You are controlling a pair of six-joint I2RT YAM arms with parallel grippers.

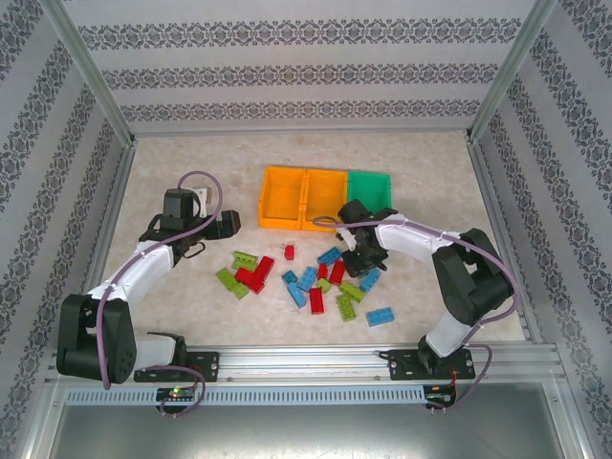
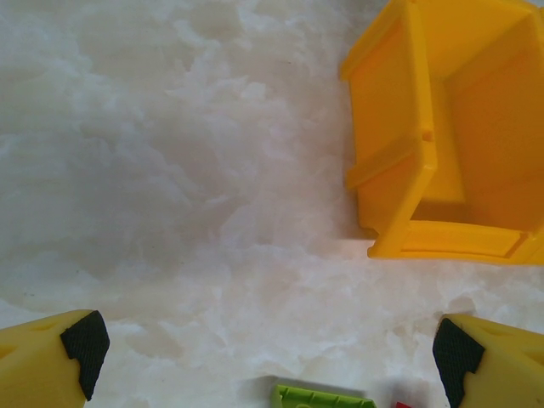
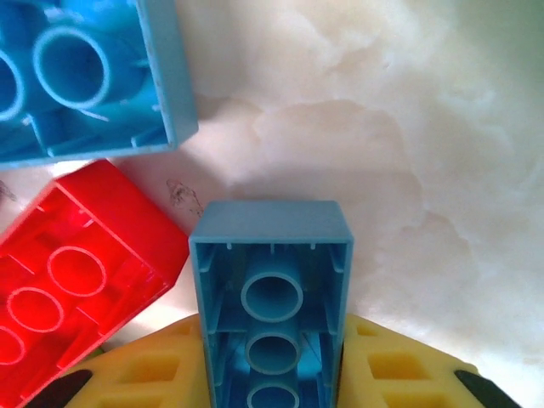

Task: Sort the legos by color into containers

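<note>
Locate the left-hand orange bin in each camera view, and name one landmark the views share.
Top external: the left-hand orange bin sits at the left end of the row, behind the bricks.
Left wrist: upper right corner, beyond the open left end effector.
Right wrist: this camera looks down instead on a blue brick gripped by the right end effector.
Shared landmark: the pale marbled tabletop.

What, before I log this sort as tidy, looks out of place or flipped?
Three bricks lie upside down, showing hollow undersides and tubes: the blue brick between the fingers of the right gripper, a red brick beside it, and a second blue brick. Nothing looks spilled or broken.
</note>
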